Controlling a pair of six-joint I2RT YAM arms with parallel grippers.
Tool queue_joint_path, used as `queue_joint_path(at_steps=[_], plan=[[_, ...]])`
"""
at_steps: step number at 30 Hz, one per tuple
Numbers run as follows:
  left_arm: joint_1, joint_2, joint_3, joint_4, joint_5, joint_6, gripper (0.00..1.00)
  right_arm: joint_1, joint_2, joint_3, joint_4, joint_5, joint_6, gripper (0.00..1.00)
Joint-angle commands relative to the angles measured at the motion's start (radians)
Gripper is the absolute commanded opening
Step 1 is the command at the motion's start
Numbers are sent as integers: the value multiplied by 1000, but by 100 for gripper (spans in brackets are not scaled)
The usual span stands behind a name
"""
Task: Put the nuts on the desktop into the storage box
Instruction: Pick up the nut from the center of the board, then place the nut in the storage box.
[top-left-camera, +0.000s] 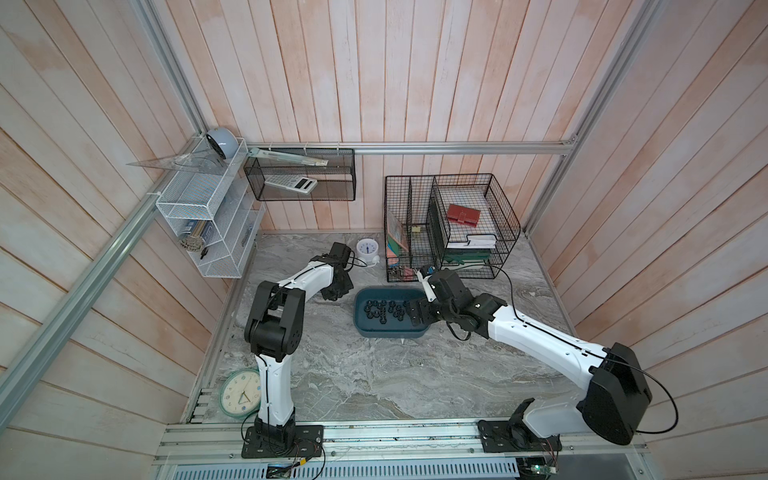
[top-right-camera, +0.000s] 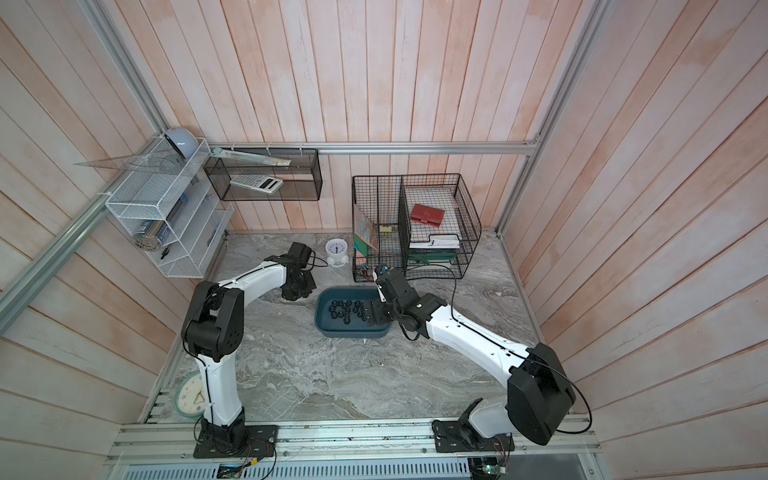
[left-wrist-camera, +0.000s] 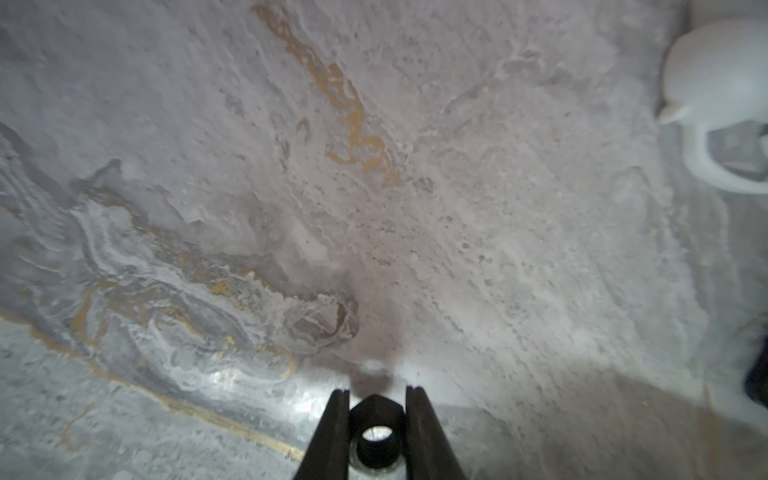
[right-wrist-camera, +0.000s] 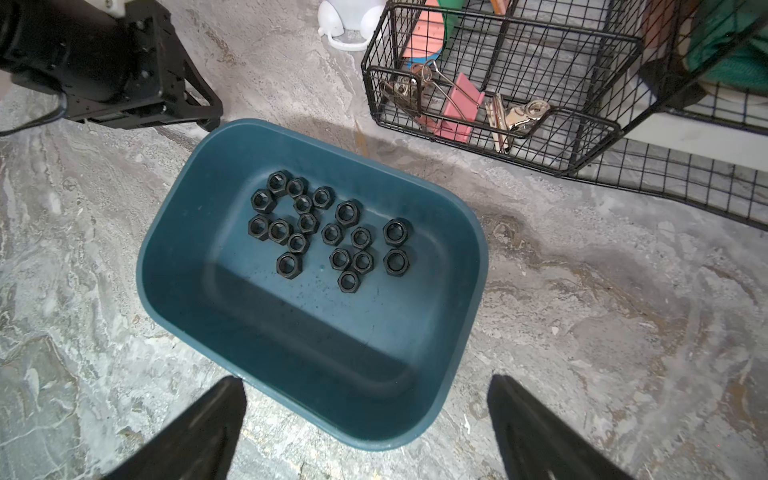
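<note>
Looking down in both top views, the left gripper (top-left-camera: 332, 293) sits low over the desktop (top-left-camera: 374, 374) just beside the storage box (top-left-camera: 390, 331), and the right gripper (top-left-camera: 415, 316) hangs over the box's opposite end. In the left wrist view, the left jaws are closed tight on one nut (left-wrist-camera: 376, 432). In the right wrist view, the right jaws are spread wide and hold nothing, above the nuts (right-wrist-camera: 307, 224) lying in the box.

White clock (left-wrist-camera: 719, 83) blurred and edge-cropped, right fingers (right-wrist-camera: 199, 432) cut off at the edge, left fingers (left-wrist-camera: 328, 436) indistinct in both top views
</note>
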Motion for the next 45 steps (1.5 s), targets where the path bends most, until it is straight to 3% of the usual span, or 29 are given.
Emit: queue_joint_path(at_steps=[1, 11, 23, 38, 45], plan=[[-24, -94, 4, -19, 2, 18, 16, 6, -35, -23, -13, 44, 33, 98], [-197, -151, 39, -40, 6, 18, 19, 6, -134, -108, -33, 114, 93, 98], [-447, -8, 95, 61, 77, -5, 19, 6, -335, -235, -119, 197, 166, 98], [-533, 143, 169, 48, 111, 17, 20, 6, -481, -305, -191, 224, 223, 98], [-532, 116, 179, 15, 80, 27, 50, 6, -473, -301, -181, 222, 219, 98]])
